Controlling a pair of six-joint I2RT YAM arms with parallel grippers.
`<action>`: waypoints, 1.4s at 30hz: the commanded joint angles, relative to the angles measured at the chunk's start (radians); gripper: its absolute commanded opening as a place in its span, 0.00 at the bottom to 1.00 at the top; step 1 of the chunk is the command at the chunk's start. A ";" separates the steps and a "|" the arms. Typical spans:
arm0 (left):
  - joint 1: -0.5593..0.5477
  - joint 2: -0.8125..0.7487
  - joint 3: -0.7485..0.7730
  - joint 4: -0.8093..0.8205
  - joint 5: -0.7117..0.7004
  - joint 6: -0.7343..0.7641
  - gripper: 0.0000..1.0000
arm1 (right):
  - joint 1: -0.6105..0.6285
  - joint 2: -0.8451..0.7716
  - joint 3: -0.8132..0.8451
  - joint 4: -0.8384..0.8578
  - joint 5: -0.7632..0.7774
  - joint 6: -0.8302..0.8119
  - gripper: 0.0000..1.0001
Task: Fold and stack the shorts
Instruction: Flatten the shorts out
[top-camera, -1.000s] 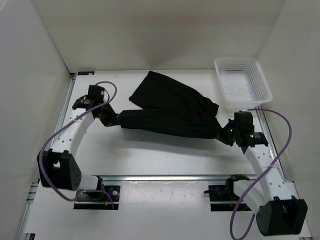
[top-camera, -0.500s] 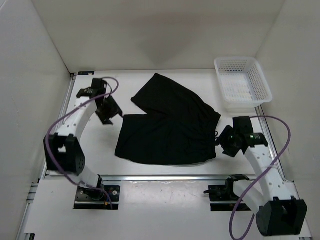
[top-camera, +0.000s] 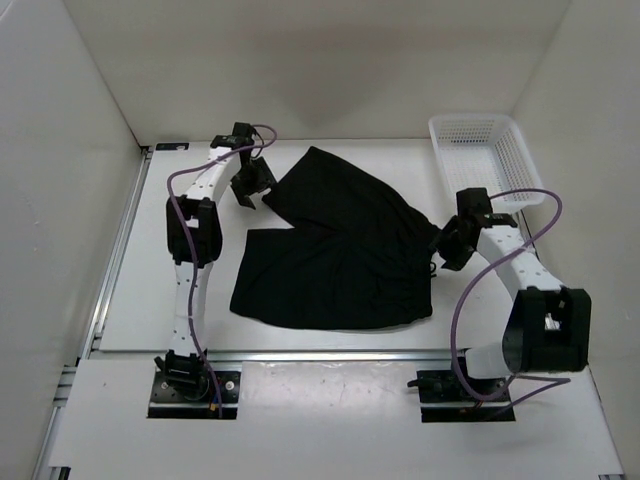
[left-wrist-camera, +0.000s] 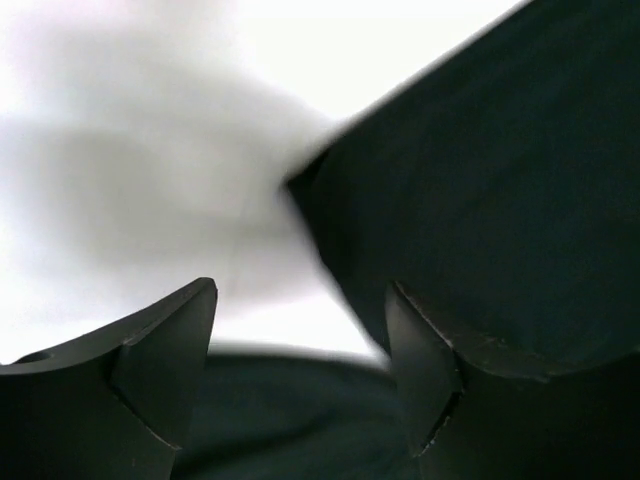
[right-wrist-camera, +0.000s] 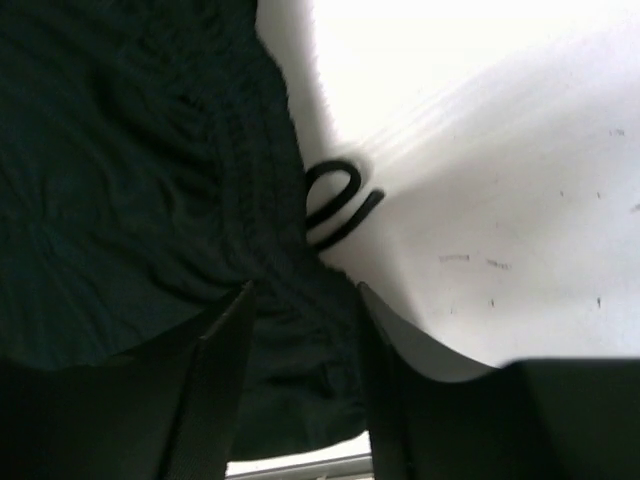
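- Lying spread flat on the white table (top-camera: 150, 290), the shorts (top-camera: 340, 255) sit near its middle, with the waistband toward the right arm and both legs toward the left arm.
- One leg angles away toward the far left; the other runs along the near side, and a notch of bare table shows between them.
- A thin drawstring (right-wrist-camera: 340, 200) curls in a loop on the table just off the gathered waistband edge.
- At the far leg's outer corner, the left gripper (top-camera: 250, 186) hangs with its fingers (left-wrist-camera: 165, 340) spread wide and nothing between them; its wrist view shows the hem corner just ahead of the gap.
- Over the waistband edge, the right gripper (top-camera: 450, 243) has a narrower gap between its fingers (right-wrist-camera: 225, 340); ribbed fabric shows through that gap, and no fold looks pinched.
- A white mesh basket (top-camera: 497, 205) stands at the far right corner, apart from the shorts.
- Purple cables (top-camera: 178, 190) loop along both arms.
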 joint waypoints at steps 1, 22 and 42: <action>-0.015 0.074 0.184 -0.061 -0.005 0.013 0.79 | -0.032 0.043 0.048 0.038 -0.048 -0.020 0.52; 0.173 -0.044 -0.127 0.048 0.015 0.016 0.10 | -0.042 0.176 0.110 0.077 -0.186 -0.039 0.53; 0.210 -0.827 -0.937 0.040 -0.067 -0.032 0.76 | -0.042 -0.221 -0.272 0.028 -0.295 -0.066 0.71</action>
